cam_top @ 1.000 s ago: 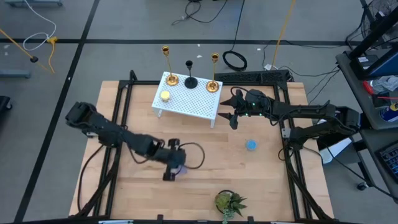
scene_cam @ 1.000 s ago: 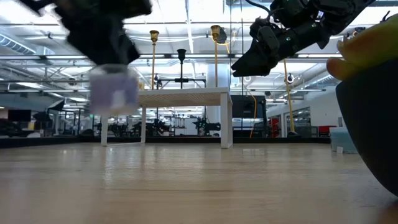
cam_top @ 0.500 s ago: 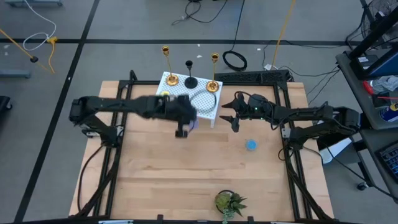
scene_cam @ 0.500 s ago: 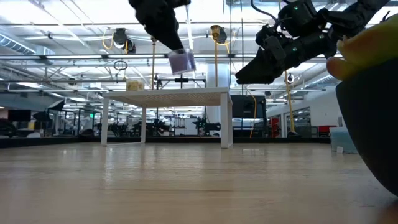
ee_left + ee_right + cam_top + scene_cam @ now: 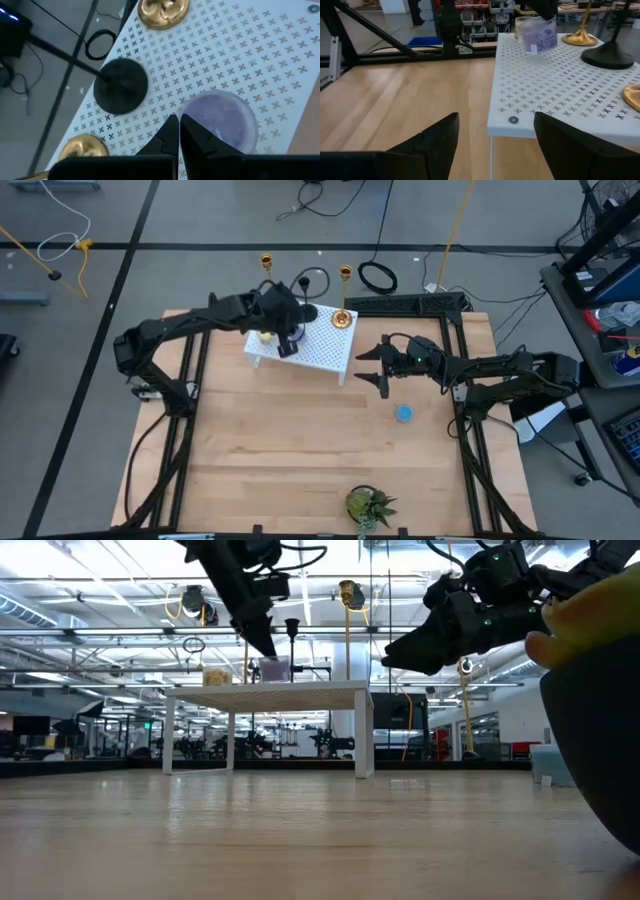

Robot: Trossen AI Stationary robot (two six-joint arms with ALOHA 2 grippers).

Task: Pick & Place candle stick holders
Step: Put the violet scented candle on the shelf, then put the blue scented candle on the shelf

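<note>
Left gripper (image 5: 178, 131) hung low over the white rack (image 5: 325, 345), jaws pinched on the rim of the purple puck (image 5: 220, 120), apparently to set it on the rack, just beside the black holder (image 5: 121, 86) between the two gold holders (image 5: 343, 318). All three holders stood upright on the rack's far side, untouched. Right gripper (image 5: 381, 366) waited off the rack's corner above the table (image 5: 300, 460), jaws spread and empty, near the blue puck (image 5: 404, 413).

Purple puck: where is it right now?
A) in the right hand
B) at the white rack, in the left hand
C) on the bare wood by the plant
B: the left hand is shut on the purple puck at the white rack.
</note>
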